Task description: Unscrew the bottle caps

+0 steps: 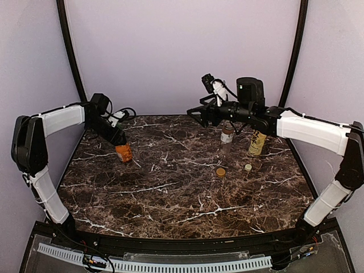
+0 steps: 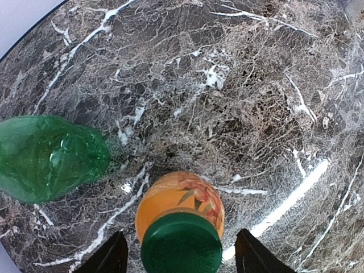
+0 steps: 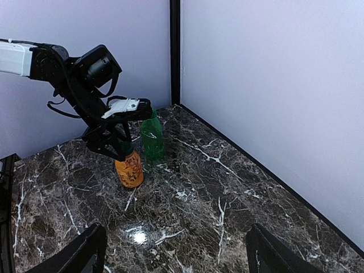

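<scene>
An orange juice bottle (image 2: 181,193) stands upright at the table's left, and a green cap (image 2: 181,245) sits on its neck. My left gripper (image 2: 181,233) hangs over it, one finger (image 2: 111,257) on each side of the cap, with a gap showing on both sides. In the top view the left gripper (image 1: 120,142) covers the bottle's top (image 1: 124,153). A slim green bottle (image 2: 48,156) stands just beside it. My right gripper (image 3: 175,227) is open and empty, raised above the table's middle back (image 1: 194,114). A golden-brown cap (image 1: 220,171) and a cream-white cap (image 1: 248,167) lie loose on the table.
A short brown bottle (image 1: 227,134) and a tall yellow tea bottle (image 1: 257,142) stand uncapped at the back right, below my right arm. The dark marble table (image 1: 170,199) is walled by pale panels at the back and sides.
</scene>
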`<state>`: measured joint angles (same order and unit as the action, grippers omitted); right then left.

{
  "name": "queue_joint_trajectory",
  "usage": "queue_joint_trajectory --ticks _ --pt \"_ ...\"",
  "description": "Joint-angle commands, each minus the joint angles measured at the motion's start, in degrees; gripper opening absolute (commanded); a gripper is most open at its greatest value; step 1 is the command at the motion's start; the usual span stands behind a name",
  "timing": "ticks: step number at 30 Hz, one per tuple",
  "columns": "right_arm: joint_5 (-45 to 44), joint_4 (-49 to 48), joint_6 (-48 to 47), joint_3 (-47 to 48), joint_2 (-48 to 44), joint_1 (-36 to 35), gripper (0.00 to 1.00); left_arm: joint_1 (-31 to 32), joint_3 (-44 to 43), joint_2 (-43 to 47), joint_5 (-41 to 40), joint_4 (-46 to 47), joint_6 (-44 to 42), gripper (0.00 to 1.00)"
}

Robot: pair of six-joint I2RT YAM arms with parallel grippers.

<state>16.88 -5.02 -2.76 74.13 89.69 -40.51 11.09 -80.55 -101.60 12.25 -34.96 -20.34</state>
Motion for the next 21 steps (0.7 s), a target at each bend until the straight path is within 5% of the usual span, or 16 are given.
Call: queue_joint_trajectory --ticks 1,3,8,14,21 --pt "-0.3 0.4 -0.5 1.8 1.3 -0.5 0.84 -0.2 1.7 -0.1 1.9 -0.4 0.4 0.64" --pt "-0.4 0.5 -0.5 1.9 1.5 -0.5 0.84 -0.1 2.2 -0.1 2.0 -0.2 0.5 0.59" --pt "-0.3 0.8 -0.5 2.0 1.1 -0.5 0.84 -0.1 2.0 0.6 2.2 -0.2 0.9 0.08" --pt "2.1 1.6 -2.4 1.8 -0.6 -1.4 0.82 1.0 0.6 6.3 6.1 -4.9 -1.6 0.01" --pt "12.2 2.2 -10.9 4.8 3.5 -7.9 0.82 7.7 -5.2 18.8 16.1 -25.5 -18.4 0.01"
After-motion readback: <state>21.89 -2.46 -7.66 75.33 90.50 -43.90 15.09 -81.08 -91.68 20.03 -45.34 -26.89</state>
